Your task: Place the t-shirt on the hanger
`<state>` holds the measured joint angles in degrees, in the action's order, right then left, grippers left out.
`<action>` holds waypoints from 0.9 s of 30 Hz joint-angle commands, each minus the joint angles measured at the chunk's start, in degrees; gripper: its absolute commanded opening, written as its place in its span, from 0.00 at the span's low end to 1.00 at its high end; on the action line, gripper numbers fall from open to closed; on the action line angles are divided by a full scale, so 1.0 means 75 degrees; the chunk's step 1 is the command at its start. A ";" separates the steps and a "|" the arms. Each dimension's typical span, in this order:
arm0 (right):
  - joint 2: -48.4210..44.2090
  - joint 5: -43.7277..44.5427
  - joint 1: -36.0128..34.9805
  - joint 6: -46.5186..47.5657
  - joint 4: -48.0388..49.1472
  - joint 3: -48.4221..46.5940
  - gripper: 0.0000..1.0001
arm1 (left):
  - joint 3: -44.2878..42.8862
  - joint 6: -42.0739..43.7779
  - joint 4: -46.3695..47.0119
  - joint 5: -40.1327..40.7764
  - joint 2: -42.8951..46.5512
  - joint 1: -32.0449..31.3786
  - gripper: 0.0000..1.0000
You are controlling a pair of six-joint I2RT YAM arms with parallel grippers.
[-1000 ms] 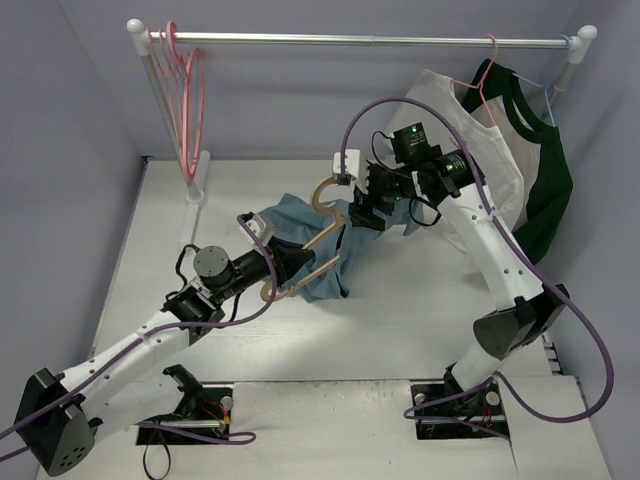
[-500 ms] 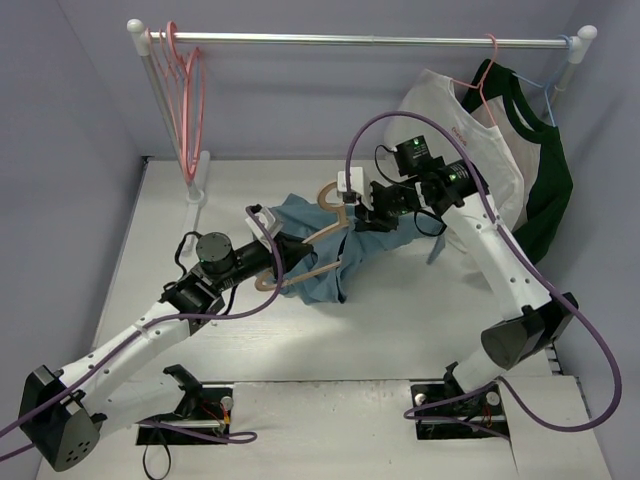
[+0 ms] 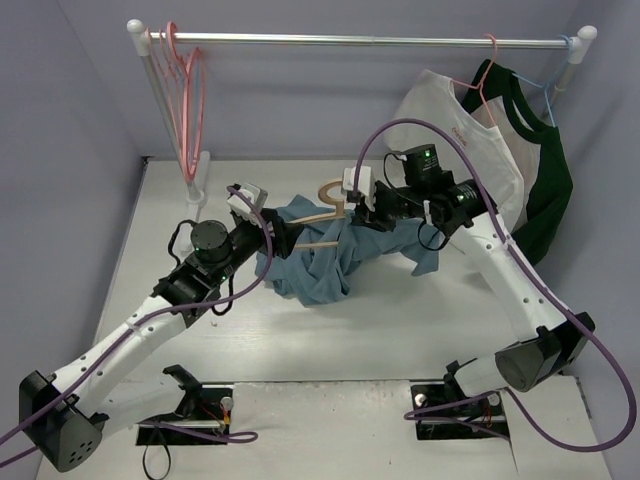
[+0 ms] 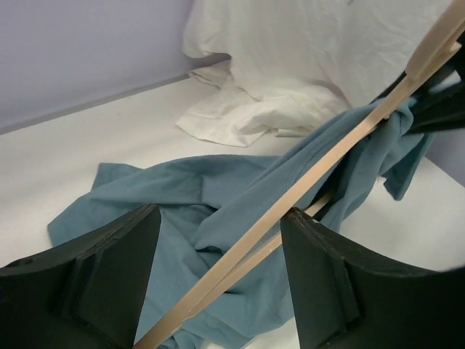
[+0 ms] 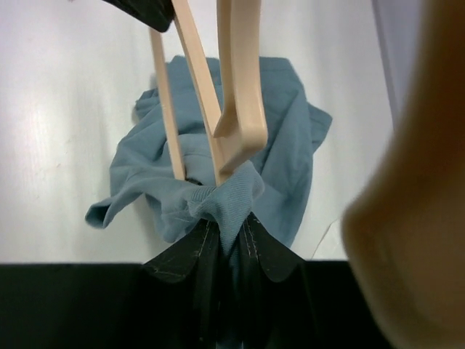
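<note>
The tan hanger lies slanted over the middle of the table, its hook pointing toward the back. The teal-blue t-shirt is bunched around and under its bars. My left gripper stands open at the hanger's left end. In the left wrist view both hanger bars run between the wide-apart jaws of the left gripper, over the t-shirt. My right gripper is shut on a fold of the t-shirt's ribbed edge just below the hanger's neck.
A clothes rail spans the back. Pink hangers hang at its left end. A white t-shirt and a dark green and white shirt hang at its right end, close behind my right arm.
My left gripper has let go of the hanger and opened, moving back and left. My right gripper has shut on the t-shirt by the hanger's neck. The t-shirt is more bunched.
</note>
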<state>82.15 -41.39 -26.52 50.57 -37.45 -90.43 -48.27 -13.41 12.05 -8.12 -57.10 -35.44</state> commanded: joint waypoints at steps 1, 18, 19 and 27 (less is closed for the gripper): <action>-0.0254 0.0736 0.0126 -0.0846 0.1067 0.0163 0.00 | -0.1062 -0.0555 -0.0128 0.1725 0.0149 0.0190 0.66; -0.0628 0.2038 0.0314 -0.3964 0.4208 0.0725 0.00 | -0.2319 -0.3695 -0.2838 0.1399 -0.0459 0.0027 0.53; -0.0652 0.2072 0.0302 -0.4023 0.4232 0.0830 0.00 | -0.2074 -0.3847 -0.2756 0.1411 -0.0716 -0.0101 0.53; -0.0980 0.2518 0.0267 -0.4621 0.4712 0.1534 0.00 | -0.1989 -0.4750 -0.1843 0.2992 -0.2321 -0.1836 0.53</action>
<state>78.08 -24.23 -24.10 18.83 -10.59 -79.37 -59.88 -44.75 -7.60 9.08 -73.49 -45.50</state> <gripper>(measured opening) 0.141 0.534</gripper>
